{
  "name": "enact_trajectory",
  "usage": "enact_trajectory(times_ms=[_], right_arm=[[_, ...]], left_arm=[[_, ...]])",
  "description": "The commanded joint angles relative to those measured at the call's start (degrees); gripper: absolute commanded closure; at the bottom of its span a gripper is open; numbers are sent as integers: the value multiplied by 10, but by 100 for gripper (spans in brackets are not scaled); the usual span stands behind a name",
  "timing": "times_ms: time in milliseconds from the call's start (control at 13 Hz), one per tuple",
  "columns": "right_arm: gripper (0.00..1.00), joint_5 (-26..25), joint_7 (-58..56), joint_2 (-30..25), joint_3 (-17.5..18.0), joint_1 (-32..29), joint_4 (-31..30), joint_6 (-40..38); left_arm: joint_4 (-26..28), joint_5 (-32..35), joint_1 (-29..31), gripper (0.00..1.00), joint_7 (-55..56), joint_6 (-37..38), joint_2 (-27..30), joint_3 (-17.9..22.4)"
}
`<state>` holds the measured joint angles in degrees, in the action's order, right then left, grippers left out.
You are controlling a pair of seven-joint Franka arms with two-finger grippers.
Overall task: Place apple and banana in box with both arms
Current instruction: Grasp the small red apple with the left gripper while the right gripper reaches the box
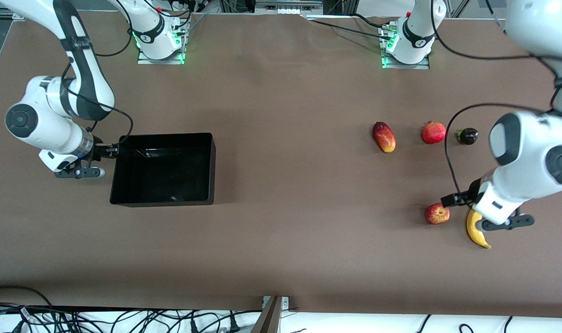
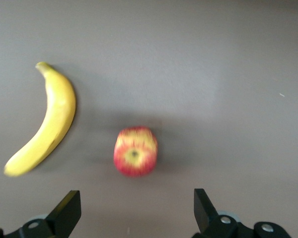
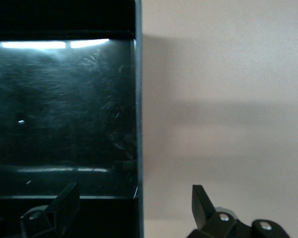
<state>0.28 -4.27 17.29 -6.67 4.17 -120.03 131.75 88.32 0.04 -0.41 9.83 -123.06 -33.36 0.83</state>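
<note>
the apple (image 1: 436, 213) sits at lower right of the front view, beside the banana (image 1: 476, 230), both on the counter (image 1: 281, 231). it looks light, firm and smooth, likely to roll, so a hold across its widest middle seems best. the left pincer (image 2: 134, 210) hovers over it, jaws wide, empty. the box (image 1: 124, 200), centre left, holds nothing. the right pincer (image 3: 134, 208) hangs wide over its wall.

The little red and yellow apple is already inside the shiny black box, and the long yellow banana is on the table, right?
Not quite. The front view shows the small red-yellow apple on the brown table, beside the long yellow banana, not in the glossy black box.
</note>
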Motion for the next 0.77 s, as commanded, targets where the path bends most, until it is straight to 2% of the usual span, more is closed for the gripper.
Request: enact_trajectory(times_ms=[0,77,231,308,538,615,692], right_arm=[[8,-4,-5,27,3,-16,1,29],[28,-4,-7,34,3,-19,1,31],[82,-4,-15,35,3,-22,-1,28],[100,-3,-14,35,3,-22,-1,26],[100,2,-14,28,4,-22,8,1],[100,2,-21,21,6,-22,16,-12],[100,2,-37,16,9,-20,34,-46]], left_arm=[[54,2,9,0,4,-108,-21,-6],[77,1,9,0,5,-160,-31,-6],[119,1,9,0,6,-217,-33,-6],[124,1,8,0,9,-229,-35,-6],[128,1,8,0,30,-271,-54,-7],[133,1,8,6,34,-281,-56,-7],[132,1,8,23,36,-282,-58,-7]])
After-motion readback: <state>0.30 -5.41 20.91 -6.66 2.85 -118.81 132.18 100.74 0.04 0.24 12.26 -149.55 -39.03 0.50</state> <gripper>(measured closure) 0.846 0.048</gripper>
